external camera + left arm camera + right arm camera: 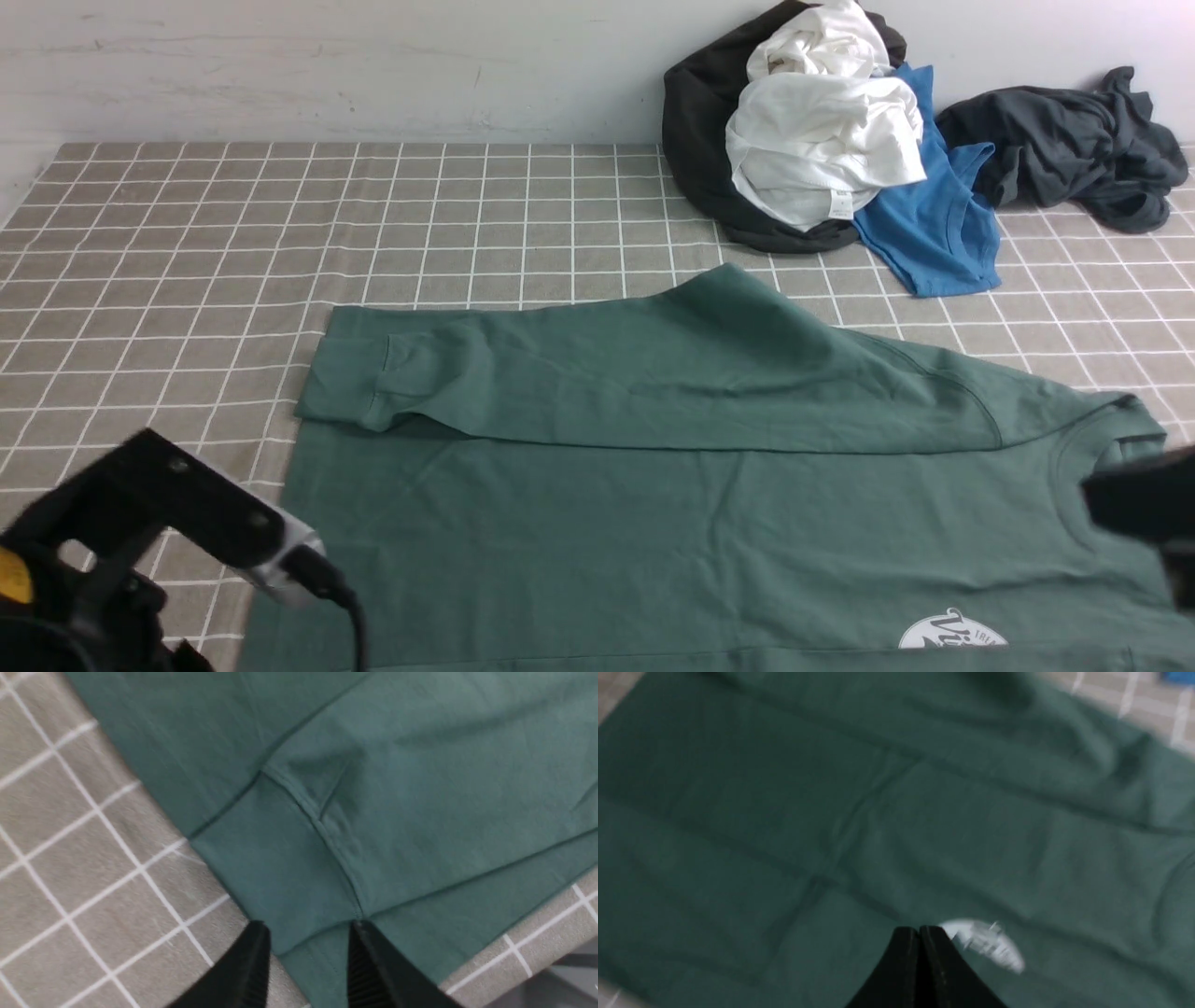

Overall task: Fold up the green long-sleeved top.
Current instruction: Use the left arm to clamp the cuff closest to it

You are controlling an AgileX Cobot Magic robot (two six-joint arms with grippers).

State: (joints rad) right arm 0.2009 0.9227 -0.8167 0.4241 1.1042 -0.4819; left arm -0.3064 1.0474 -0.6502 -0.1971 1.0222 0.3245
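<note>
Top (653,523) near-flat, bare cloth (168,280) beyond left edge; left end effector (308,928) released, right (919,931) clenched.

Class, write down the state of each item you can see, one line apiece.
Green top: face up, both sleeves folded across the body
White chest logo: partly covered
Blue garment: crumpled
Dark grey garment: bunched up
White garment: crumpled, on black fabric
Left pincer: open
Right pincer: shut
</note>
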